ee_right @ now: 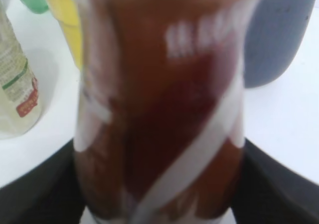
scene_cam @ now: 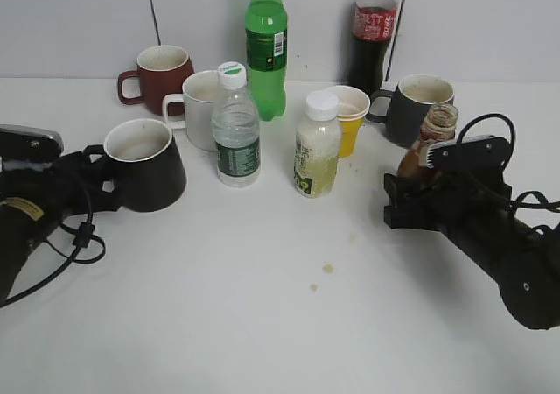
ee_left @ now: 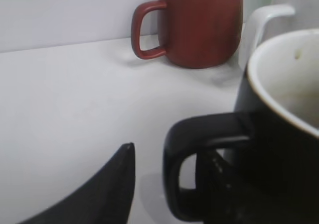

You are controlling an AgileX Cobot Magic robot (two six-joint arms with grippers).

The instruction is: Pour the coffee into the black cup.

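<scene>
The black cup [scene_cam: 147, 162] stands at the left of the table, white inside, its handle toward my left gripper [scene_cam: 98, 182]. In the left wrist view the cup [ee_left: 279, 134] fills the right side. My left gripper [ee_left: 169, 157] is open astride the handle: one finger passes through the loop, the other stands apart on the left. The coffee bottle [scene_cam: 430, 142], capless and brown, sits between the jaws of my right gripper [scene_cam: 409, 193], near the dark grey mug. In the right wrist view the bottle [ee_right: 159, 84] is blurred and fills the frame, with my right gripper [ee_right: 159, 189] shut on it.
A dark red mug [scene_cam: 162, 77], white mug [scene_cam: 201, 107], water bottle [scene_cam: 236, 127], green bottle [scene_cam: 266, 44], pale drink bottle [scene_cam: 317, 153], yellow paper cup [scene_cam: 350, 118], cola bottle [scene_cam: 374, 26] and dark grey mug [scene_cam: 418, 105] crowd the back. Small brown drops [scene_cam: 328, 269] lie mid-table.
</scene>
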